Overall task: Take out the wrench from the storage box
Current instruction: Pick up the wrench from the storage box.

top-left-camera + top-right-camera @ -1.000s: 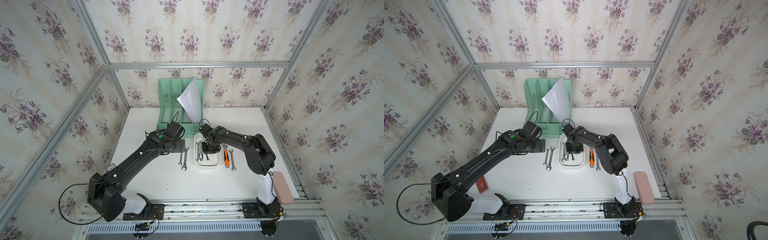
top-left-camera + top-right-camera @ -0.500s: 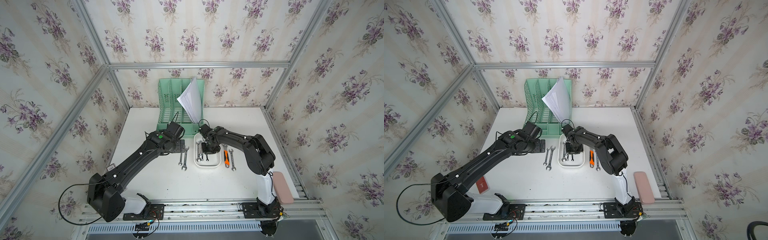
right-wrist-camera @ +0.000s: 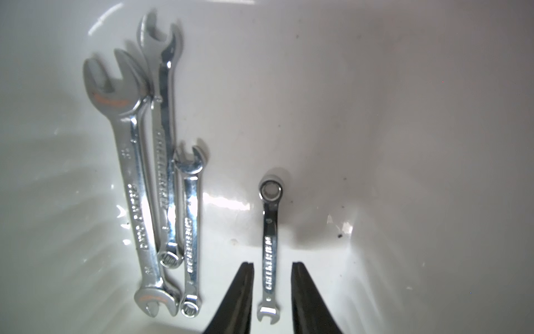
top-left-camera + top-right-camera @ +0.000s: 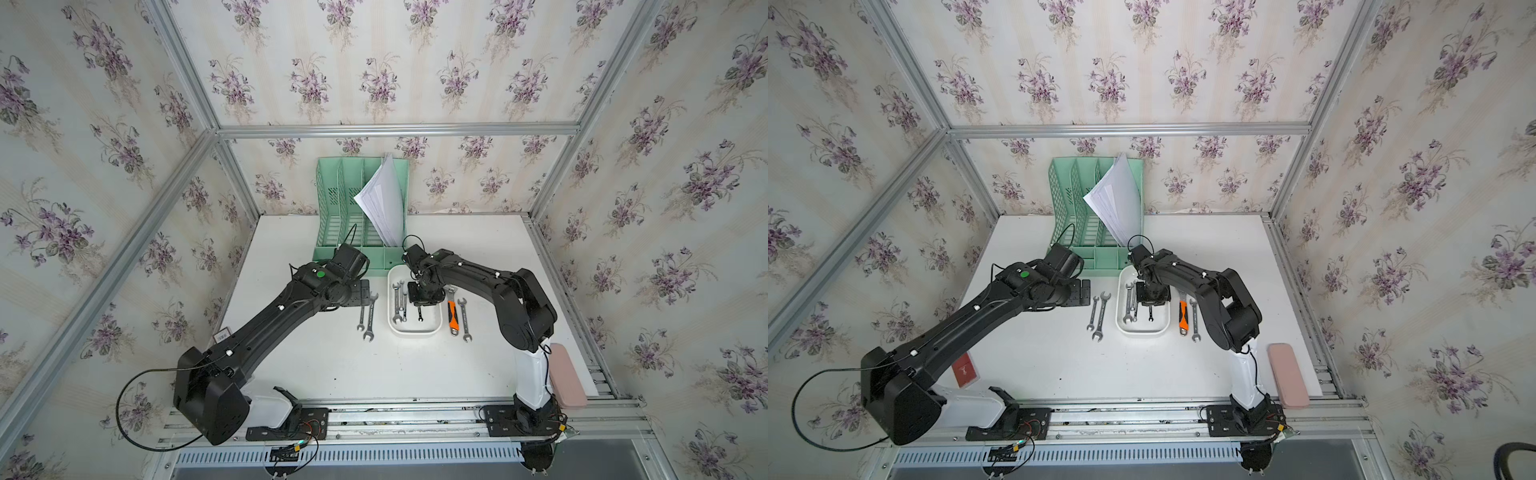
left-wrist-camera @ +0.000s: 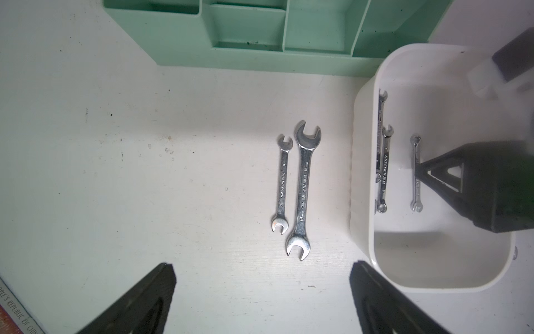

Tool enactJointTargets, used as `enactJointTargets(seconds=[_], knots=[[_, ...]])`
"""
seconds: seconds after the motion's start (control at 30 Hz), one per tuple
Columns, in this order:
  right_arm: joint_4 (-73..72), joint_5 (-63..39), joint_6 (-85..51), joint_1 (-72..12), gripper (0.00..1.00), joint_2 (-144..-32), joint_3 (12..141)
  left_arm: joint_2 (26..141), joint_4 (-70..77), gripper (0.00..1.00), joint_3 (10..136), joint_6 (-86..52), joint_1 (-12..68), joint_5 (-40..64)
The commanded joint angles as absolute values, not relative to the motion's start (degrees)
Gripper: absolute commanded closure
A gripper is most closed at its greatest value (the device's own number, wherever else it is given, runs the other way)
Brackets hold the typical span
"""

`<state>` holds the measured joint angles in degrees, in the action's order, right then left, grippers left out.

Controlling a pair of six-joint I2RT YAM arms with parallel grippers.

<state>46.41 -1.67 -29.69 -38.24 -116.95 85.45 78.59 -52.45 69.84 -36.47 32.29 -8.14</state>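
Right wrist view alone shows right pincer (image 3: pixel 273 264) ajar astride wrench (image 3: pixel 270 231); left wrist view shows left pincer (image 5: pixel 261 264) spread wide

"What does the storage box (image 4: pixel 415 329) look like?"

"White plastic, shallow, rectangular with rounded corners and a smooth glossy floor. It's sitting level."

"And the wrenches inside?"

"Four chrome ones, all flat and lengthwise. The small combination wrench (image 3: pixel 270 251) lies alone near the middle. Three larger wrenches (image 3: pixel 164 179) overlap along one long wall."

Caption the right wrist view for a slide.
Right claw straddles the smallest wrench inside the white box; three larger wrenches lie bunched alongside.
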Motion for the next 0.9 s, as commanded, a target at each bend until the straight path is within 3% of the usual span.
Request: enactJointTargets(seconds=[0.0, 0.13, 0.47, 0.87], knots=[[45.8, -2.55, -30.16, -38.3, 0.71, -117.39, 84.69, 78.84, -51.5, 0.01, 69.75, -36.74, 32.26, -8.02], [45.77, -2.46, -29.88, -38.32, 0.72, -118.85, 84.6, 78.93, -51.36, 0.01, 69.54, -36.75, 32.26, -8.09], [46.16, -2.81, -29.53, -38.25, 0.93, -119.97, 84.99, 78.84, -51.39, 0.01, 69.52, -36.79, 32.26, -8.13], [48.11, -2.17, -29.12, -38.29, 0.97, -119.85, 88.88, 78.15, -51.84, 0.01, 69.45, -36.86, 32.26, -8.4]])
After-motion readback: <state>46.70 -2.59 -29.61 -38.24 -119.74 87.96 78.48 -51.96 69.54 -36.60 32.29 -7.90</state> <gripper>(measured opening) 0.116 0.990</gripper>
